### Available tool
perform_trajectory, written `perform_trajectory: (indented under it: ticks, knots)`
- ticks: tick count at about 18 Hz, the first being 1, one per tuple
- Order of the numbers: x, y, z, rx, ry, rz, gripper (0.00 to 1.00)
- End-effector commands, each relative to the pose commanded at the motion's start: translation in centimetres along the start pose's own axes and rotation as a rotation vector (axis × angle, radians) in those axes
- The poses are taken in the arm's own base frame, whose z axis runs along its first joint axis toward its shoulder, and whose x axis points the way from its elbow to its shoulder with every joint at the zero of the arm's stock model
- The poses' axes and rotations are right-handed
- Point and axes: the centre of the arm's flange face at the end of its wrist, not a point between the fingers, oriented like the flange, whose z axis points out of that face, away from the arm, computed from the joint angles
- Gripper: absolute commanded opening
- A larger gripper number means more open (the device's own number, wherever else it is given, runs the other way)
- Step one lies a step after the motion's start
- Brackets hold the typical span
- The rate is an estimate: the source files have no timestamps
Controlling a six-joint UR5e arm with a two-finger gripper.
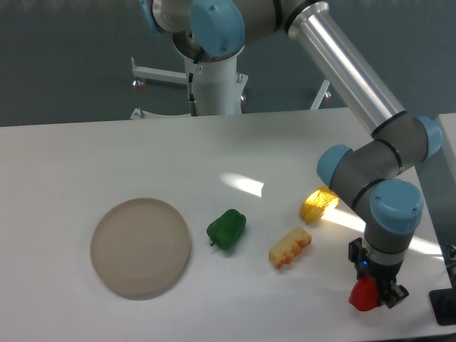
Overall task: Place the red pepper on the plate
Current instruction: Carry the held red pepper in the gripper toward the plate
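Glossy red on the red pepper (363, 295), right at the black gripper (375, 291). Up and left of the gripper, bright yellow on the yellow pepper piece (318, 204); nearer, left, ridged orange-yellow on the corn piece (290, 246). Farther left, deep green on the green pepper (226, 229). Farthest left, plain beige-grey on the plate (140, 247). White on the table (85, 164). Grey with light-blue caps on the arm (370, 167).

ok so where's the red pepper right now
The red pepper is at the table's near right corner, at the gripper, right of the corn-like piece and far from the plate on the left.
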Motion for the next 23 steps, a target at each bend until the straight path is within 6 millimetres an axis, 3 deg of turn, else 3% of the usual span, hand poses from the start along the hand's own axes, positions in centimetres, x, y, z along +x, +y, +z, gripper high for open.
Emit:
perform_trajectory:
  ticks: [6,12,18,23]
  knots:
    - [0.6,-1.3,-0.7,0.001,0.008,-0.005,0.44]
    - [3.5,-2.8,-3.7,0.011,0.041,-0.065,0.44]
    - [9.1,-7.3,-9.6,0.047,0.098,-0.168,0.44]
    - [14.3,-13.0,-12.7,0.041,0.168,-0.259,0.44]
